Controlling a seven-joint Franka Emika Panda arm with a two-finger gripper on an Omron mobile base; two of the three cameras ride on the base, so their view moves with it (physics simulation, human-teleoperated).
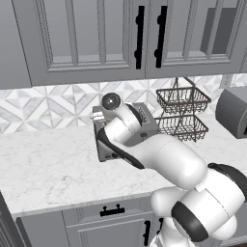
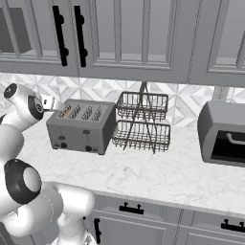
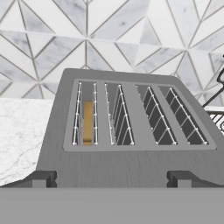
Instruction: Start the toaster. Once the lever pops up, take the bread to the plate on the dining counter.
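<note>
The toaster (image 2: 81, 125) stands on the white marble worktop (image 2: 158, 177), its back near the patterned tile wall (image 2: 103, 91); its front with two levers and two black knobs faces the robot; in the left base view the arm covers most of the toaster (image 1: 147, 120).

In the hand view the toaster (image 3: 131, 166) is seen from above and in front; it has four slots on top, and the bread (image 3: 87, 122) sits upright and deep in the leftmost slot, only its tan edge showing between the wire guides; the other three slots hold nothing.

The gripper (image 3: 111, 179) hangs over the front edge of the toaster; its two dark fingertips (image 3: 41, 178) stand wide apart at the bottom of the hand view, one near each front corner, and nothing is between them; the jaws are spread fully and hold nothing.

In the right base view the hand (image 2: 48, 102) is at the left end of the toaster, just above its top.

A two-tier wire basket (image 2: 142, 122) stands just beside the toaster on its right; further right, well apart, is the toaster oven (image 2: 224, 134) with a light grey handle; grey cabinets (image 2: 134, 38) hang above the worktop.
</note>
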